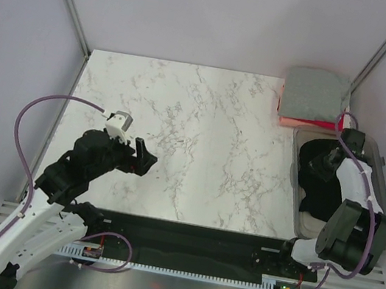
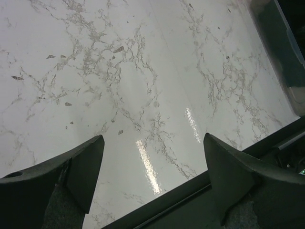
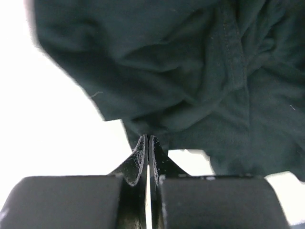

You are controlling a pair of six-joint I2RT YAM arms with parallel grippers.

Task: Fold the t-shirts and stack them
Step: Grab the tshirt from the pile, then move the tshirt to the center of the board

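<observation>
A crumpled black t-shirt [image 1: 311, 195] lies inside the clear plastic bin [image 1: 382, 174] at the right. My right gripper [image 1: 321, 167] reaches down into the bin. In the right wrist view its jaws are closed together on the lower edge of the black t-shirt [image 3: 190, 71], with the right gripper [image 3: 148, 137] pinching a fold. A folded heather grey t-shirt [image 1: 314, 93] rests on a folded red-pink one [image 1: 305, 122] at the table's far right corner. My left gripper [image 1: 142, 159] hovers open over the left of the marble table [image 1: 203, 131], holding nothing [image 2: 153, 138].
The bin's dark wall [image 2: 286, 52] shows at the upper right of the left wrist view. The table's black front edge [image 2: 190, 195] runs just below the left fingers. Metal frame posts stand at the table's far corners.
</observation>
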